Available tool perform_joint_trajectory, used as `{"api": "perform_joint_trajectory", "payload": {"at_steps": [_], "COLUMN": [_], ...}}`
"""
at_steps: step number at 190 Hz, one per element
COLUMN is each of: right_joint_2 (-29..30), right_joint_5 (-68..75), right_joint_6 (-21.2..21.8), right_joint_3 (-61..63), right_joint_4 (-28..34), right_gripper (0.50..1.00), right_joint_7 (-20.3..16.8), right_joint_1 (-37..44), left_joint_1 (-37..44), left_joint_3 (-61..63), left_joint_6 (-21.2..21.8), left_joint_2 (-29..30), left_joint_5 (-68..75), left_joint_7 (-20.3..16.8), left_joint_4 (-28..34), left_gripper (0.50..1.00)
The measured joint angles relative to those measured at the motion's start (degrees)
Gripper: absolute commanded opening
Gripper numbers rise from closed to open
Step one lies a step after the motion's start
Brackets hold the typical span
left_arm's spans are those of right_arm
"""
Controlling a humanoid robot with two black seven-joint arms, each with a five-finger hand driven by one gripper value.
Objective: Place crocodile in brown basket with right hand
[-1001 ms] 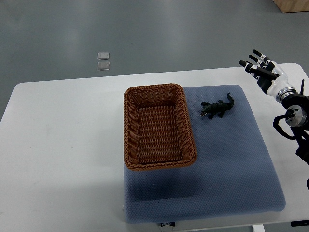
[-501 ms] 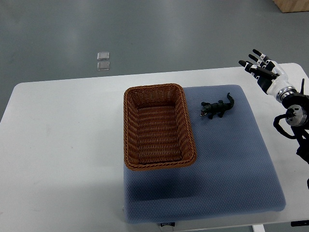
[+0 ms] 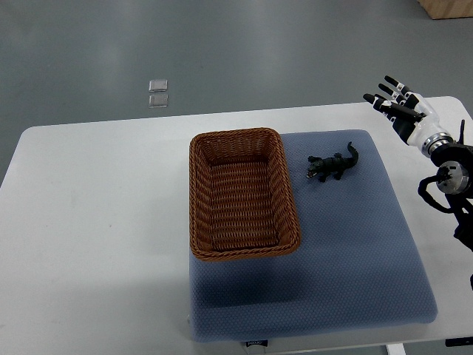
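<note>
A small dark green crocodile toy (image 3: 331, 166) lies on the blue mat (image 3: 355, 251), just right of the brown wicker basket (image 3: 198, 200), with its tail pointing up and right. The basket is rectangular and holds nothing. My right hand (image 3: 395, 105) hovers over the table's far right corner, above and to the right of the crocodile, well apart from it. Its fingers are spread and hold nothing. The left arm does not show.
The white table (image 3: 96, 222) carries the blue mat, and the basket sits on the mat's left part. Two small clear squares (image 3: 157, 92) lie on the grey floor beyond the table. A wooden corner (image 3: 447, 7) shows at the top right.
My right hand has shifted very slightly up and left. The crocodile and the basket have not moved.
</note>
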Motion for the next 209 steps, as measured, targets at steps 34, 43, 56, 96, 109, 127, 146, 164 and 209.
{"api": "perform_joint_trajectory", "payload": {"at_steps": [34,43,56,96,109,127,146,164,209], "right_joint_2": [-1.71,-2.07,-2.57,-4.15,-4.42,-4.54,-4.98,-6.12,-9.54], "right_joint_5": [-0.7,-1.17,-2.54,-10.3,-13.5,-18.58,-24.26,-27.89,-33.19], "right_joint_6": [0.0,0.0,0.02,0.02,0.01,0.01,0.36,0.49,0.53], "right_joint_3": [-3.2,-4.06,-5.6,-9.83,-10.38,-10.74,-12.41,-15.51,-24.59], "right_joint_4": [0.34,0.68,1.34,3.66,4.31,5.37,6.72,7.93,9.93], "right_gripper": [0.928,0.928,0.928,0.928,0.928,0.928,0.928,0.928,0.926], "right_joint_7": [0.16,0.17,0.24,1.39,1.46,1.51,1.67,2.26,3.76], "right_joint_1": [0.35,0.39,0.4,0.48,0.55,0.58,0.85,1.62,3.86], "left_joint_1": [0.0,0.0,0.0,-0.02,-0.03,-0.03,-0.02,-0.01,-0.01], "left_joint_3": [0.0,0.0,0.0,0.0,0.0,0.0,0.0,0.0,0.0], "left_joint_6": [0.0,0.0,0.0,0.0,0.0,0.0,0.0,0.0,0.0], "left_joint_2": [0.0,0.0,0.0,0.0,0.0,0.0,0.0,0.0,0.0], "left_joint_5": [0.0,0.0,0.0,0.0,0.0,0.0,0.0,0.0,0.0], "left_joint_7": [0.0,0.0,0.0,0.0,0.0,0.0,0.0,0.0,0.0], "left_joint_4": [0.0,0.0,0.0,0.0,0.0,0.0,0.0,0.0,0.0], "left_gripper": [1.0,1.0,1.0,1.0,1.0,1.0,1.0,1.0,1.0]}}
